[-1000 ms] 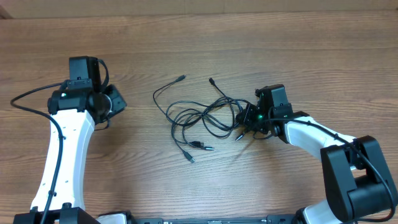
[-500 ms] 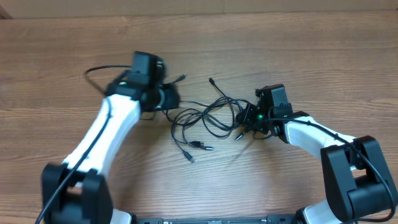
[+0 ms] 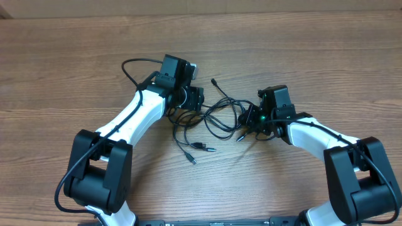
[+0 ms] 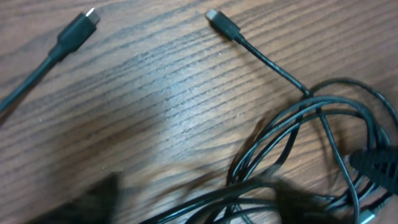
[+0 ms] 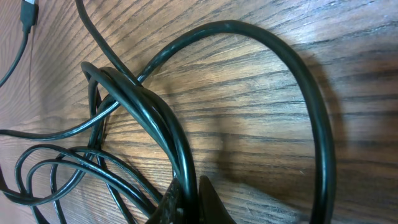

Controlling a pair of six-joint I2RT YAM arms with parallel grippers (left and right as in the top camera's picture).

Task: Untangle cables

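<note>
Wood-grain tabletop [image 3: 301,50] fills the view from above, with a loose knot of thin black cables [image 3: 213,116] lying near its middle, between the two arms.

The left arm [image 3: 135,116] stretches in from the lower left and bends across to the knot's left edge. Its left claw [image 3: 196,98] sits low over the outermost loops there. That claw is spread more than halfway. From above it is just a dark block, and its own camera shows only blurred dark shapes along the bottom edge. That camera does give a close look at the cables [image 4: 298,118]: several strands curve over one another on the right. Two silver-tipped ends lie apart on the wood, a first plug [image 4: 84,25] at the upper left and a second plug [image 4: 221,22] near the top middle.

The right arm [image 3: 314,135] comes in from the lower right. The right claw [image 3: 247,125] sits at the knot's right edge, pinched tight on the cables. Its wrist camera shows the cables [image 5: 155,112] running down together into the closed fingers [image 5: 208,208] at the bottom, with one big loop arching away to the right.

From above, a top end [image 3: 213,81] pokes up and away from the knot. A near end [image 3: 210,149] and a nearest end [image 3: 193,161] lie just beside each other below it.
</note>
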